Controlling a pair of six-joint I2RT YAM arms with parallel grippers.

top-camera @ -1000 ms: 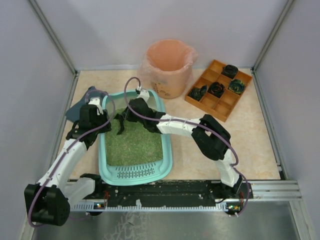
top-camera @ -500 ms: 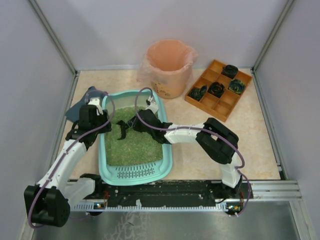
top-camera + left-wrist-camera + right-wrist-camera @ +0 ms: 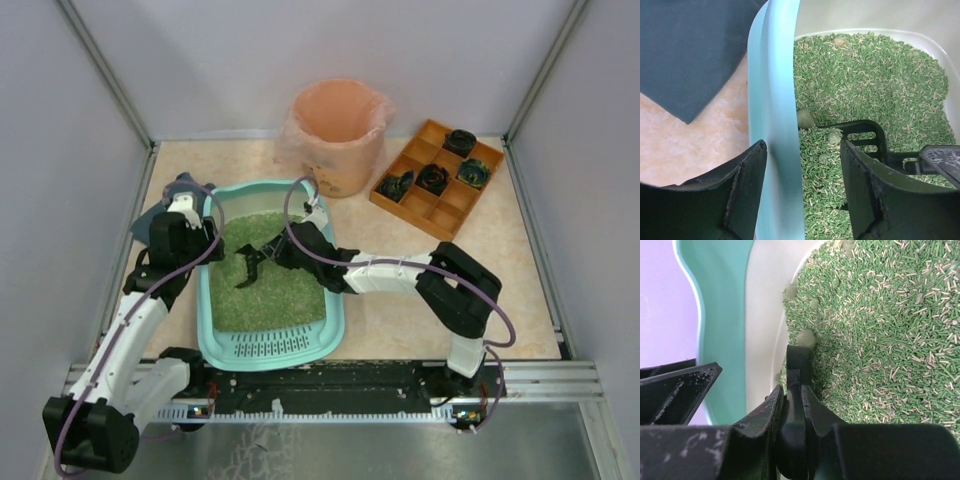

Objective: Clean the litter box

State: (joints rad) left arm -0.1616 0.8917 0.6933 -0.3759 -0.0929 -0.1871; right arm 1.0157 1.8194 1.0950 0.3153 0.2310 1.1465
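Litter box, a teal rounded tray, lies on the left half of the pale marbled surface, its slotted ledge turned toward the arm bases and its far end just in front of the bin. Green granular litter covers its floor beyond the ledge, and a few pale rounded clumps sit close to the left inner wall. A black scoop rests in the litter with its tip beside one of these clumps. The right gripper reaches in over the box's right rim, its fingers clamped on the scoop's handle. The left gripper straddles the left rim: its fingers stand apart, one outside the box and close against the wall, the other inside over the litter with a gap to the rim, so the wall is not pinched. A dark blue-grey sheet lies on the surface outside that rim, partly under the box's far left corner. Behind the box stands a round bin with a peach liner, and to its right, well apart from the box, an orange compartmented tray holding small dark items in several cells.
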